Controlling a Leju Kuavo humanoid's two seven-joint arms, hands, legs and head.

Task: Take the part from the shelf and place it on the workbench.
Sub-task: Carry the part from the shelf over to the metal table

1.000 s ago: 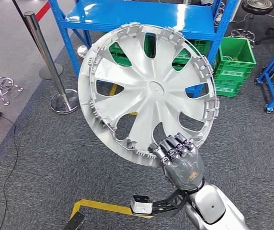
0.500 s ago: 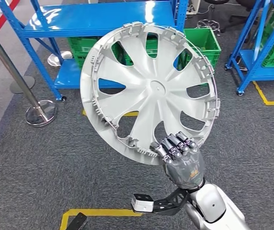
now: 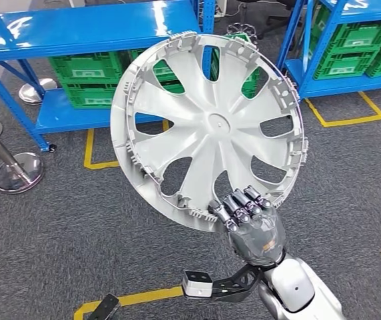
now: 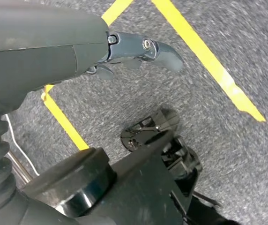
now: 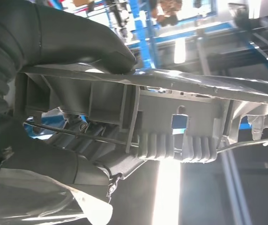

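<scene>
The part is a large silver wheel cover [image 3: 208, 123] with spoke-shaped openings, held up tilted in front of me with its ribbed inner side toward the camera. My right hand [image 3: 251, 223] grips its lower rim, fingers curled over the edge. The right wrist view shows the cover's clipped rim [image 5: 167, 117] close up, clamped between the thick thumb [image 5: 72, 37] and the fingers below. My left hand [image 4: 139, 47] hangs low over the grey carpet, a dark finger stretched out and nothing in it.
A blue shelf rack [image 3: 88, 30] with green crates [image 3: 88, 80] under it stands behind the cover on the left. A second blue rack [image 3: 349, 40] with green crates stands at the right. A stanchion base [image 3: 17, 172] and yellow floor tape [image 3: 128, 300] mark the carpet.
The whole scene has slid left as the camera turns right: the rack and stanchion moved leftward and a second rack came in. The cover stays in my right hand's grip.
</scene>
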